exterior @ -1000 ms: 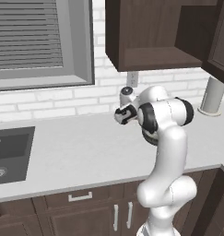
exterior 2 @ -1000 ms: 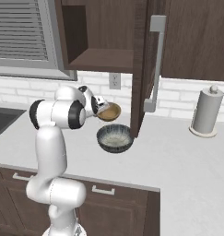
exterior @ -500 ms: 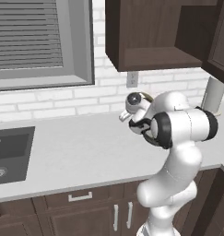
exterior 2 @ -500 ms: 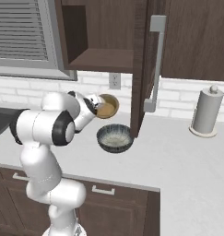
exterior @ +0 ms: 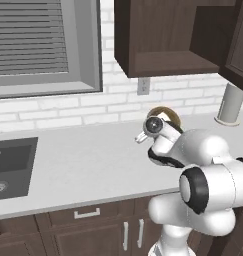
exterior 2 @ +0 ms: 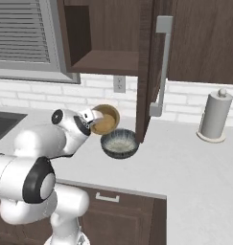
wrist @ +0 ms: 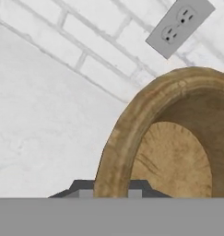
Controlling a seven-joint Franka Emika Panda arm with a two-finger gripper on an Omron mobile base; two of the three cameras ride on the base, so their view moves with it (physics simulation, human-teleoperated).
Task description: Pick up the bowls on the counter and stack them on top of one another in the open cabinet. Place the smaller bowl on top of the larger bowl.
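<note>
Nearest the base, dark brown base cabinets (exterior 2: pixel 122 210) with pale bar handles stand below the counter (exterior: pixel 83 165), a long slab of light grey-white speckled stone. Taking the larger bowl (exterior 2: pixel 120 144) as the mark: it sits on the counter, round and dark grey outside, pale and speckled inside, upright and open to the ceiling.

Just left of it and a little higher, the gripper (exterior 2: pixel 95 117) holds the smaller bowl (exterior 2: pixel 105 119) in the air, clear of the larger bowl's rim. This bowl is tan-brown and wood-like, tipped on its side so its golden-brown hollow faces out. In the hand view its thick, rough rim (wrist: pixel 118 138) runs down between the two dark finger tips, which are clamped on it, one on each face of the wall.

Well left of the larger bowl, a dark sink basin (exterior: pixel 10 167) is set into the slab. Well right of it stands an upright paper towel roll (exterior 2: pixel 213 117).

Behind it rises a white brick wall with a grey socket (wrist: pixel 178 25). Above it hangs the open cabinet (exterior 2: pixel 106 36), dark wood with a bare shelf, its door (exterior 2: pixel 154 72) swung out beside the bowl. Far left is a grey-framed window (exterior: pixel 45 45) with shut blinds.
</note>
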